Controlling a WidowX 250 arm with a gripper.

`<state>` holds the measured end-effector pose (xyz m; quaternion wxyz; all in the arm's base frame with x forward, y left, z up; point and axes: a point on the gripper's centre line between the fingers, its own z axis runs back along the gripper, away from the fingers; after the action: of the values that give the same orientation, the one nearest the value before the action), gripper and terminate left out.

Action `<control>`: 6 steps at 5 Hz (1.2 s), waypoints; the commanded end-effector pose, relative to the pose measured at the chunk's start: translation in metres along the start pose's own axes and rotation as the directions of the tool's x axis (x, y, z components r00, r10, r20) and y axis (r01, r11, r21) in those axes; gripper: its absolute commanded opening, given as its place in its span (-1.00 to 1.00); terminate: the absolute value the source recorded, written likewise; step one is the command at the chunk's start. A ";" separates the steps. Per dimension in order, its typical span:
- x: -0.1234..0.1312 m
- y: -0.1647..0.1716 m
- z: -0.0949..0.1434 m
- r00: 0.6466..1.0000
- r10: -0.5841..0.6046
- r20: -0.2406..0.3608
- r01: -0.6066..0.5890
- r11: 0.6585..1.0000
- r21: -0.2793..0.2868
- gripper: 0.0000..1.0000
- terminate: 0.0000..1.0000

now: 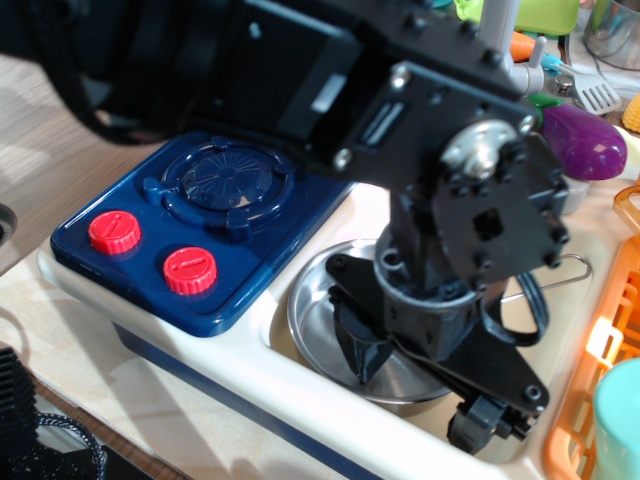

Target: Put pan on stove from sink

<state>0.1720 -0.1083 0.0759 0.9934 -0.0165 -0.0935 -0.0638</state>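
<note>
The shiny steel pan (318,318) lies in the cream-white sink (330,428), and its thin wire handle (568,268) points right. My black gripper (422,384) hangs low over the pan's right half. It is open: one finger (360,345) is inside the pan and the other (486,422) is beyond its near-right rim. I cannot tell whether the fingers touch the pan. The dark blue stove (228,180) sits to the left of the sink. Its near burner is bare and its two red knobs (190,270) are at the front. The arm hides the far burner.
An orange dish rack (600,345) with a teal cup (620,420) stands at the right edge. A purple eggplant (585,145) and a grey spatula (597,95) lie behind the sink, next to the grey faucet (500,25).
</note>
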 end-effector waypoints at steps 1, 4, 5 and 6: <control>0.005 0.002 -0.005 1.000 -0.002 0.020 0.003 1.000 -0.010 -1.00 -1.00; 0.019 -0.009 0.036 0.997 0.005 -0.074 0.000 0.997 0.076 -1.00 -1.00; 0.026 -0.010 0.057 0.993 0.017 -0.114 -0.003 0.993 0.120 -1.00 -1.00; 0.032 0.000 0.080 0.992 0.018 -0.123 0.004 0.984 0.180 -1.00 -1.00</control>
<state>0.1814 -0.0977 0.1557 0.9922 0.1086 -0.0268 -0.0542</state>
